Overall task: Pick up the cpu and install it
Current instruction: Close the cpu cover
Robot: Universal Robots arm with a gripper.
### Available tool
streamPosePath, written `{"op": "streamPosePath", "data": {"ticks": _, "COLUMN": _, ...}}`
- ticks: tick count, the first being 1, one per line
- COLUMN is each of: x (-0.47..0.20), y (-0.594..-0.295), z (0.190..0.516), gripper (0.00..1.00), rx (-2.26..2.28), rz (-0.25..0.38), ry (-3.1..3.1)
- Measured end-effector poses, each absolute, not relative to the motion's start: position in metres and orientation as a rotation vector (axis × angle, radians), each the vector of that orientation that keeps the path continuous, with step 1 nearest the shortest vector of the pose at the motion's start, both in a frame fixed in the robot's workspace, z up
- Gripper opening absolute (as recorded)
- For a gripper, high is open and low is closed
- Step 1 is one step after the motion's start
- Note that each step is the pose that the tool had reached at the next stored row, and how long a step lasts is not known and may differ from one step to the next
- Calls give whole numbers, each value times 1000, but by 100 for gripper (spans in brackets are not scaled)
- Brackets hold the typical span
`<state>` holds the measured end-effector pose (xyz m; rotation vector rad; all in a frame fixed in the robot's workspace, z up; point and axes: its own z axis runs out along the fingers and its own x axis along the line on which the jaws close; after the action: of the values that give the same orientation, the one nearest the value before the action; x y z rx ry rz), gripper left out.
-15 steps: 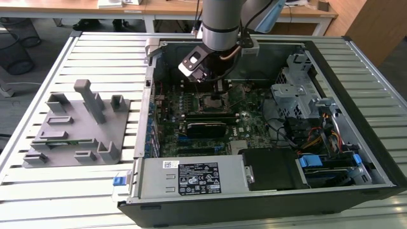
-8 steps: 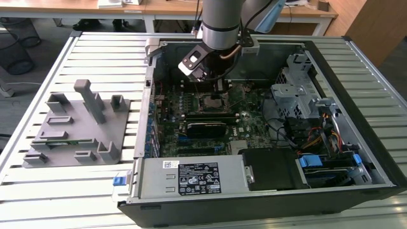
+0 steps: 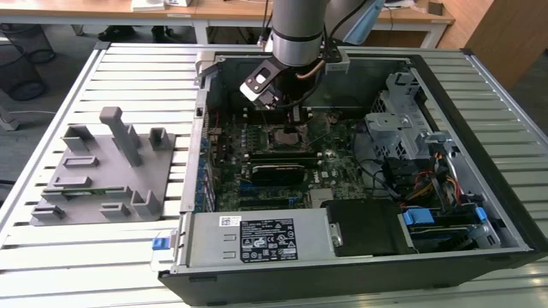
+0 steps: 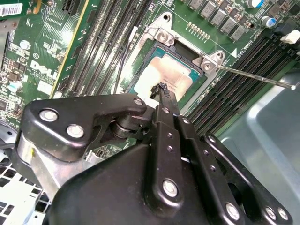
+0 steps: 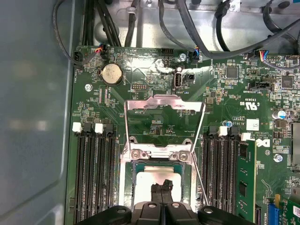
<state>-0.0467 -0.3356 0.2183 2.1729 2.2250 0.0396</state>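
The cpu (image 4: 165, 75), a small square chip with a silvery top, lies flat in the open motherboard socket (image 4: 154, 52); in the first wrist view the cpu (image 5: 151, 174) sits just below the raised metal load plate (image 5: 164, 112). My gripper (image 4: 161, 88) is directly over it, its two narrow black fingertips drawn together at the chip's top face, gripping nothing. In the exterior view the gripper (image 3: 289, 123) hangs inside the open computer case, right above the socket (image 3: 287, 136).
The socket's thin release lever (image 4: 255, 77) sticks out sideways. Memory slots (image 5: 93, 173) flank the socket, and a green memory stick (image 5: 243, 176) stands in one. A grey tray (image 3: 102, 173) sits on the slatted table at the exterior view's left. Drive cages and cables (image 3: 419, 160) fill the case's right side.
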Motion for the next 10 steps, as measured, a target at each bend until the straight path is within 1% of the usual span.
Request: {"op": "streamPosePath", "data": {"ticks": 10, "x": -47, "y": -336, "z": 221, "gripper": 11, "rx": 2173, "rz": 39, "ry": 2225}}
